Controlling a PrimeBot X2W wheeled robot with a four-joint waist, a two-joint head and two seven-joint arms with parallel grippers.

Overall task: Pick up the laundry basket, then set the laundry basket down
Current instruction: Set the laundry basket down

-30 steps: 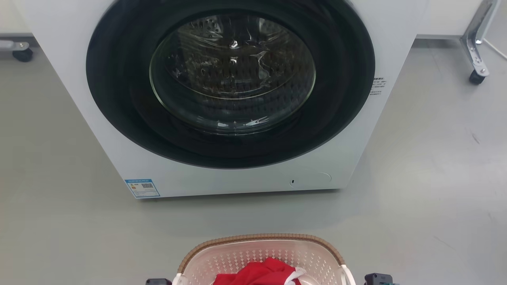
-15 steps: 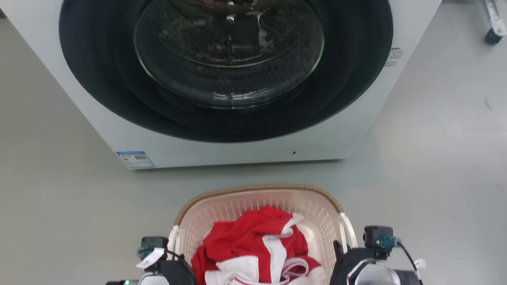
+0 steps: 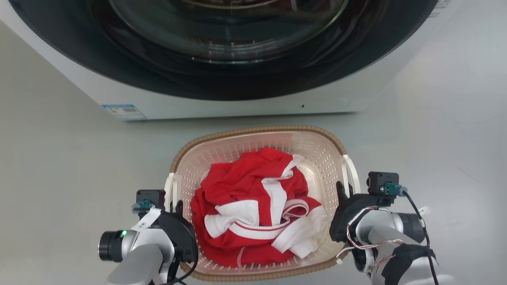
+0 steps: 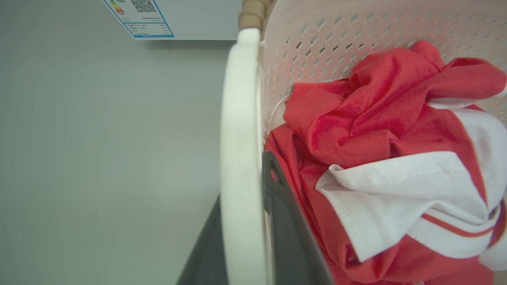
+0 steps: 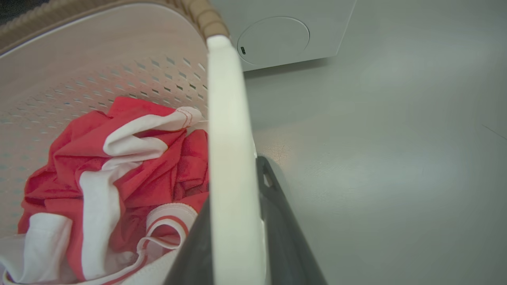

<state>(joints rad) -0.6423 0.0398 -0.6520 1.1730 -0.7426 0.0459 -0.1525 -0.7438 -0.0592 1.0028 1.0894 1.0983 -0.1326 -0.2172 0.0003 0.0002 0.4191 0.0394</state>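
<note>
A pale grey floor (image 3: 59,166) lies under everything; on it stands a large white front-loading washing machine (image 3: 237,109) with a round dark glass door (image 3: 237,47), crossing the top of the head view; just in front of its lower panel, and apart from it, is the small cream-white perforated plastic laundry basket (image 3: 257,131) with a brown woven-look rim, between the two arms; whether its base touches the floor cannot be told; inside it lies a crumpled red garment with white bands (image 3: 245,186); the left gripper (image 3: 174,206) has its jaws pinching the white left side handle (image 4: 239,138), one dark finger inside the basket against the cloth and one outside; the right gripper (image 3: 344,190) has its jaws pinching the white right side handle (image 5: 227,138) in the same way; a round flap (image 5: 273,39) sits low on the machine's right; a small blue-edged sticker (image 3: 123,112) sits at its lower left corner.
</note>
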